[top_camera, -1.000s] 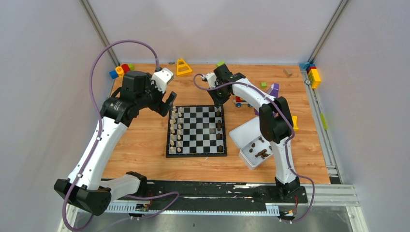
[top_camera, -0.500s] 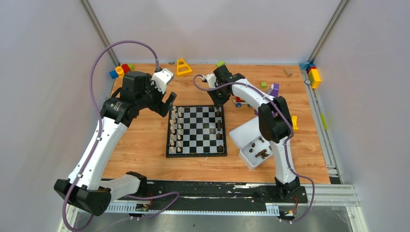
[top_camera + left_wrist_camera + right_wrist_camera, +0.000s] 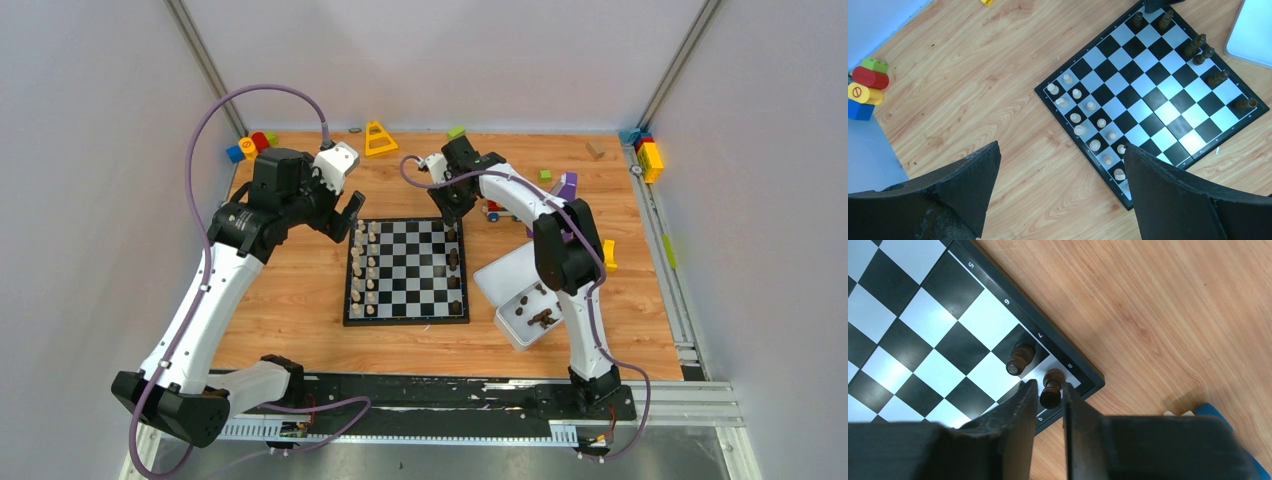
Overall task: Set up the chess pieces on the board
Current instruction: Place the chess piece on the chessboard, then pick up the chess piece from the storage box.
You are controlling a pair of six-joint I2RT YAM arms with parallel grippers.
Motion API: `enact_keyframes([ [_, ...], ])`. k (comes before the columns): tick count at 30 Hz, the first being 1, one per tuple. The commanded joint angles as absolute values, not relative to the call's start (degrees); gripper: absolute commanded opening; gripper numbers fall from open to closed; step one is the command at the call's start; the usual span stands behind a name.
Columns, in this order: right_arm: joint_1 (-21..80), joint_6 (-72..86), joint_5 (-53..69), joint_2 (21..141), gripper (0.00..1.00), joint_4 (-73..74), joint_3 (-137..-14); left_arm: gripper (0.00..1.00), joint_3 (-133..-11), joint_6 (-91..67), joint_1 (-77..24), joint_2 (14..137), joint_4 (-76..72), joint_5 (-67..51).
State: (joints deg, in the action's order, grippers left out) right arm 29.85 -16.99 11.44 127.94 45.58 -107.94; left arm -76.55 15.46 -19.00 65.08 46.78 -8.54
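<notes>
Left gripper [image 3: 1060, 155] hangs over the far-left part of the bench, its fingers wide apart. The board [image 3: 408, 270] lies mid-bench, with cream pieces [image 3: 363, 270] down its left side and dark pieces [image 3: 454, 265] down its right. Right gripper [image 3: 1047, 390] is letting go of a corner piece [image 3: 1050, 388] standing on the board's far-right corner square.

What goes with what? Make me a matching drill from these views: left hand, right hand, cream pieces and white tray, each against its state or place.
1. left hand
2. right hand
3. cream pieces
4. white tray

A. holds loose dark pieces
B. releasing a dark piece on a corner square of the board
C. open, empty
D. standing along one side of the board

Pairs: 1-C, 2-B, 3-D, 4-A
</notes>
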Motion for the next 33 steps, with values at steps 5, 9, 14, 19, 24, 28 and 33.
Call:
enact_keyframes([
  [5, 30.0, -16.5, 12.3, 127.9, 0.44, 46.3, -109.6, 1.0, -76.7, 14.9, -18.4, 63.8, 44.4, -9.1],
  [9, 29.9, -16.0, 12.3, 126.5, 0.47, 46.3, -110.2, 1.0, -76.8, 14.9, -18.4, 63.8, 44.5, -9.0],
  [14, 29.1, -14.9, 13.3, 122.6, 0.49, 46.3, -110.5, 1.0, -77.0, 14.9, -18.4, 63.9, 44.6, -9.0],
  [19, 27.4, -14.0, 16.1, 115.1, 0.5, 46.3, -107.3, 1.0, -77.4, 15.2, -18.4, 64.3, 44.6, -9.3],
  [24, 24.6, -15.5, 17.1, 102.9, 0.51, 46.3, -96.2, 1.0, -77.7, 15.5, -18.4, 65.0, 44.6, -10.9],
  [28, 21.1, -17.5, 17.5, 92.0, 0.52, 46.1, -83.6, 1.0, -77.8, 15.7, -18.4, 66.2, 44.8, -12.7],
  [33, 15.4, -20.3, 18.8, 79.0, 0.53, 45.9, -68.2, 1.0, -76.8, 16.7, -18.4, 66.5, 44.3, -14.5],
])
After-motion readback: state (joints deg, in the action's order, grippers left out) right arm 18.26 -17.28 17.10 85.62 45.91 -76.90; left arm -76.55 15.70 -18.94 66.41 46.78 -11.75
